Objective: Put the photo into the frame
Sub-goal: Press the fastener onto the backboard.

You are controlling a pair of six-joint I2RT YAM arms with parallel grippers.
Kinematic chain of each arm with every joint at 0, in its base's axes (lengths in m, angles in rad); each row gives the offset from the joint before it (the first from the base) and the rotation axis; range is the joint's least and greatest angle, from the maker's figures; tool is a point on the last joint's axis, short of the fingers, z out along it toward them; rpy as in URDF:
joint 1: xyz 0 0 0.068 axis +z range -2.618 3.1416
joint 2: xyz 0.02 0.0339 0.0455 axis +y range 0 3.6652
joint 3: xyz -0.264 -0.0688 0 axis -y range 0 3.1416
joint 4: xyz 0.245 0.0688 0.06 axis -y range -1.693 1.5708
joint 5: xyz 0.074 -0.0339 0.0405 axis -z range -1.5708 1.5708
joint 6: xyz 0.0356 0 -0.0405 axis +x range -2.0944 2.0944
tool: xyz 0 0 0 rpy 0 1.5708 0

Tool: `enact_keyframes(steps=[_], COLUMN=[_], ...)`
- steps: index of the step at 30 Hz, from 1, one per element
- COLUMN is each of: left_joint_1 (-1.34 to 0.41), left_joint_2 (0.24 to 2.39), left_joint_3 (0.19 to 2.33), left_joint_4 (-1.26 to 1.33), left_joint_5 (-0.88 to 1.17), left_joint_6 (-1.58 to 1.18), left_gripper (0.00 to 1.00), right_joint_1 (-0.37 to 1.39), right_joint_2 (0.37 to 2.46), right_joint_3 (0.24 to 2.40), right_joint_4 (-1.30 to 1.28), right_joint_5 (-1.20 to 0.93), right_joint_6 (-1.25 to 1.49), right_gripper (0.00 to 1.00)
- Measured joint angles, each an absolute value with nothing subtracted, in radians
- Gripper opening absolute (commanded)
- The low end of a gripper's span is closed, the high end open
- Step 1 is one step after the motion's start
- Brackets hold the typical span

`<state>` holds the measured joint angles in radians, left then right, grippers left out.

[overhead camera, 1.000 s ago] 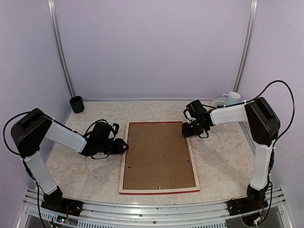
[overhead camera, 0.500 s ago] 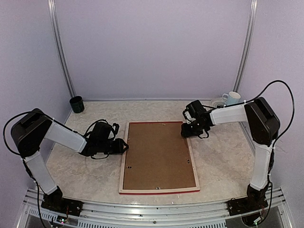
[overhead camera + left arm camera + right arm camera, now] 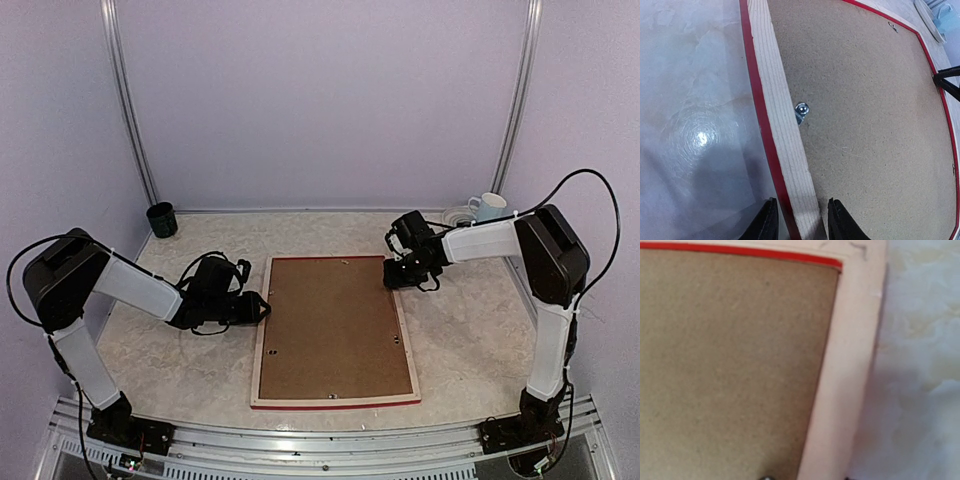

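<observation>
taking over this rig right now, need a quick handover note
Left gripper: fingers straddle the left rail of the frame; grip unclear.
Right gripper: at the frame's far right corner; open or shut unclear.
Frame lies back up, brown backing board seated in it.
Photo: not in view, possibly under the board.
Done: can't confirm.
Left: verify the photo is inside, then probably fasten the board.

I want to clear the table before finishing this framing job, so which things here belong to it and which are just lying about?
Part of the job:
- red picture frame, lying face down
- brown backing board, set in it
(The photo is not in view.)

Lying about:
- dark cup, back left
- pale mug, back right
- white plate, beside the mug
</observation>
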<state>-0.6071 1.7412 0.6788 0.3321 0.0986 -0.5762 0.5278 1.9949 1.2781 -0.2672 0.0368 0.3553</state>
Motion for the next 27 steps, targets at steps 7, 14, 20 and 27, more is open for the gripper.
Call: enact_keyframes(steps=[7,14,20,27], left_joint_1=[-0.607,-0.607,-0.607,-0.607], left_joint_2=[1.741,1.741,1.741,1.741], left_joint_3=[0.679,0.679,0.679,0.678], left_joint_4=[0.332,0.332,0.332,0.332], left_joint_5=[0.099,0.099,0.099,0.099], left_joint_6=[-0.576,-0.576,-0.576,-0.576], left_gripper=[0.35,0.35,0.35,0.35], right_joint_1=[0.528,0.528,0.528,0.528], right_joint_2=[1.994,1.994,1.994,1.996], right_joint_3=[1.278,1.278,1.279,1.291], right_joint_4=[-0.271,-0.272,-0.273,-0.288], right_joint_5=[0.045,0.046,0.049,0.051], right_joint_6=[0.355,0.353,0.355,0.351], right_gripper=[0.29,0.26,0.17,0.24])
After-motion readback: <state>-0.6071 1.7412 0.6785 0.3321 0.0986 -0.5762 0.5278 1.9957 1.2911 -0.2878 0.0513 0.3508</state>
